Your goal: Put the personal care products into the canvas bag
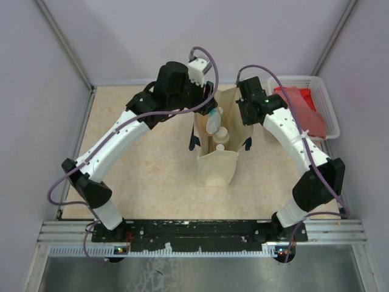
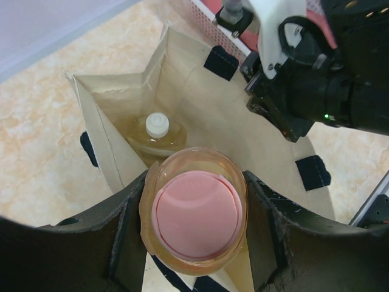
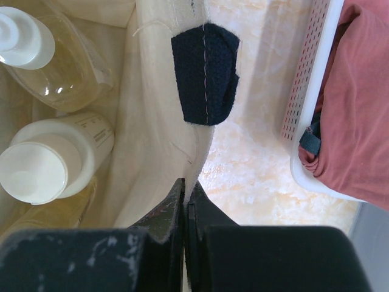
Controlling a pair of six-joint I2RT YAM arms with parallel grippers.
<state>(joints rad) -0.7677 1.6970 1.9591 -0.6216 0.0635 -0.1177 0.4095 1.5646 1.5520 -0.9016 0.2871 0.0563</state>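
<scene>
The canvas bag (image 1: 216, 169) stands upright mid-table with its mouth open. My left gripper (image 1: 211, 118) hangs over that mouth, shut on the orange bottle with the pink cap (image 2: 196, 214), cap facing the wrist camera. Below it inside the bag (image 2: 200, 106) lies an amber bottle with a white cap (image 2: 157, 129). My right gripper (image 3: 185, 196) is shut on the bag's right rim (image 3: 163, 121), just below a navy strap patch (image 3: 205, 73). The right wrist view also looks down on the amber bottle (image 3: 42, 58) and a cream bottle (image 3: 45, 161) in the bag.
A white plastic basket (image 1: 321, 97) holding a red cloth (image 1: 299, 102) stands at the back right, close to the right arm. In the right wrist view the basket (image 3: 307, 115) sits a short gap of marbled tabletop away from the bag. Grey walls enclose the table.
</scene>
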